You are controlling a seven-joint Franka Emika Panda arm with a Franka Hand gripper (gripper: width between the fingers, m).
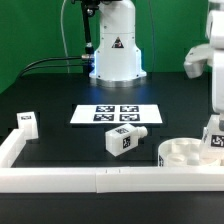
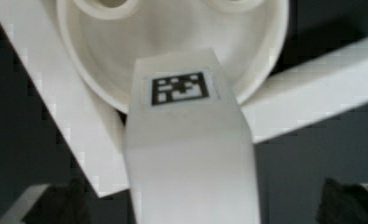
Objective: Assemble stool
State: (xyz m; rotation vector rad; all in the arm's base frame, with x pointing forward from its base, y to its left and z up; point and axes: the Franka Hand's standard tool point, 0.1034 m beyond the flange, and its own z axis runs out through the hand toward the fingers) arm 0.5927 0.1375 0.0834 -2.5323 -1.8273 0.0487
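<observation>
A green backdrop (image 1: pixel 30 25) is filling the upper left of the frame, even light is falling over the black surface (image 1: pixel 55 95), and a white border rail (image 1: pixel 60 181) is running along the lower edge.

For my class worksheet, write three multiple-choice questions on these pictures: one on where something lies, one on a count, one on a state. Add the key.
1. Where in the exterior view does the seat disc lie?
A) at its left
B) at its right, beside the border rail
C) in its middle

2. How many tags does the marker board carry?
A) two
B) six
C) four

3. The leg nearest the marker board is:
A) lying loose on the table
B) fitted into the seat disc
C) lifted off the table

Key:
1 B, the disc sits against the rail at the right.
2 C, there are two rows of two.
3 A, it rests on the table, apart from the disc.
</observation>
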